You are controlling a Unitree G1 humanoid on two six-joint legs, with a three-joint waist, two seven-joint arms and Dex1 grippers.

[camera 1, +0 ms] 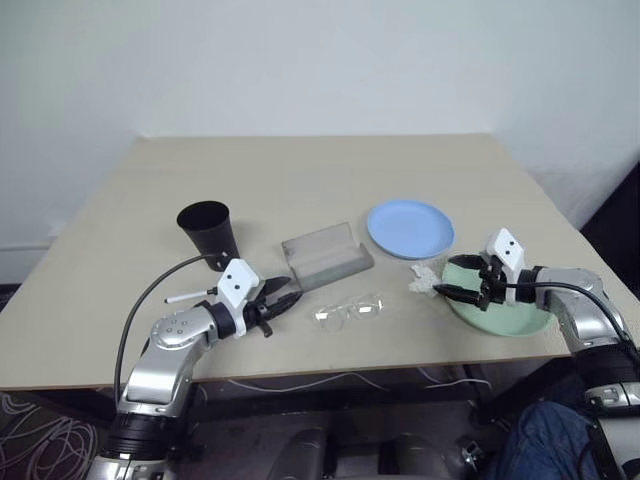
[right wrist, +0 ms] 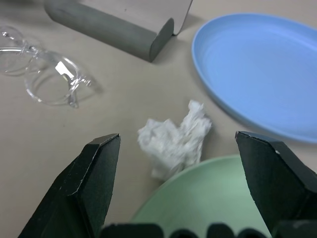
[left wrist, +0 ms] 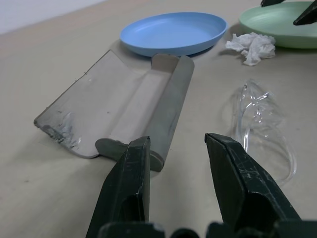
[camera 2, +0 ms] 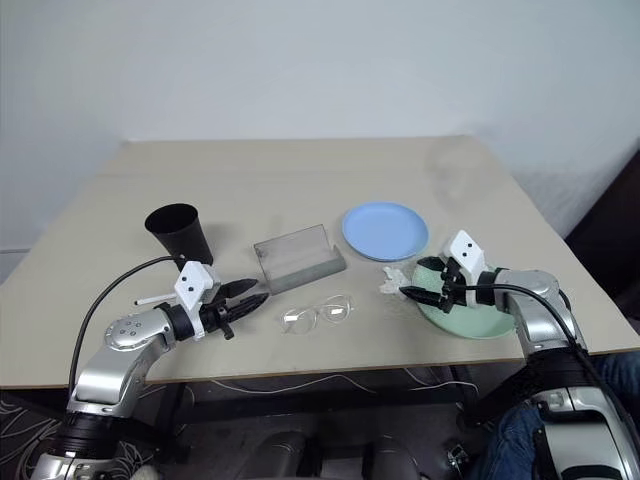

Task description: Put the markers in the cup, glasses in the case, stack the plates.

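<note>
The black cup (camera 1: 207,230) stands upright at the table's left. The grey case (camera 1: 326,254) lies open in the middle, and the clear glasses (camera 1: 348,310) lie just in front of it. My left gripper (camera 1: 285,299) is open and low over the table, pointing at the case's near end (left wrist: 163,114) with the glasses (left wrist: 262,124) beside it. Nothing is between its fingers. A white marker (camera 1: 189,296) lies beside my left wrist. The light blue plate (camera 1: 410,228) sits right of the case. My right gripper (camera 1: 452,291) is wide open over the mint green plate (camera 1: 500,312).
A crumpled white scrap (right wrist: 173,139) lies between the green plate's rim (right wrist: 208,198) and the glasses, straight ahead of my right gripper. The table's front edge (camera 1: 330,368) runs close under both arms. Bare tabletop stretches behind the cup and the plates.
</note>
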